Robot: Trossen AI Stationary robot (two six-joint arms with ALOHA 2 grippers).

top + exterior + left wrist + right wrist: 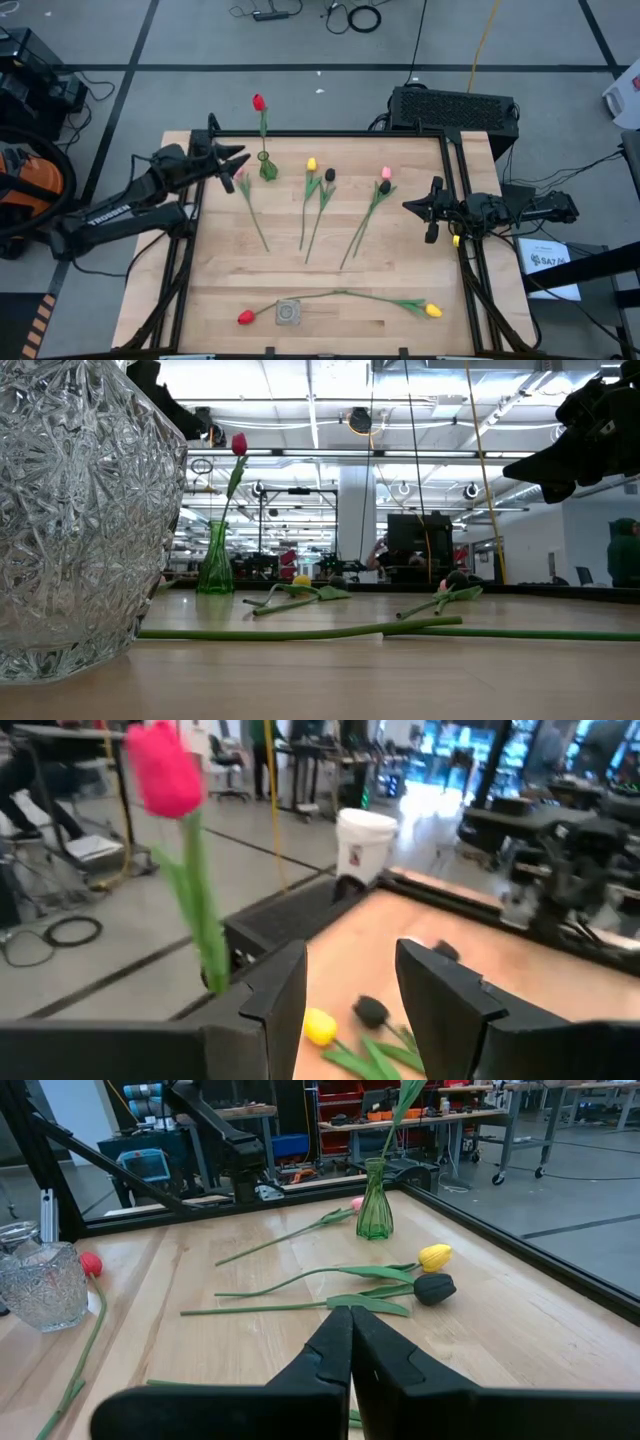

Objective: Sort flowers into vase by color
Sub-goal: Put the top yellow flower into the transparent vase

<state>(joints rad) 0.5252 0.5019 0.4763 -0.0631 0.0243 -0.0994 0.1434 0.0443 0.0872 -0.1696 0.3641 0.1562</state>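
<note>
A small green glass vase (267,167) stands at the table's far left with one red tulip (259,102) upright in it, its stem in the vase's neck. My left gripper (240,162) hovers open just left of that vase, nothing between its fingers (280,992). Loose flowers lie flat on the wood: a pink one (241,177) by the vase, a yellow (311,164) and a black one (329,175) mid-table, a pink (386,173) and a black one (384,187) further right, and a red (245,317) and a yellow one (433,310) near the front. My right gripper (432,212) waits shut at the right edge.
A cut-crystal vase (288,312) stands near the front edge, with the red and yellow tulips' stems running past it. A black frame (330,133) borders the table. Bare wood lies between the middle flowers and the front ones.
</note>
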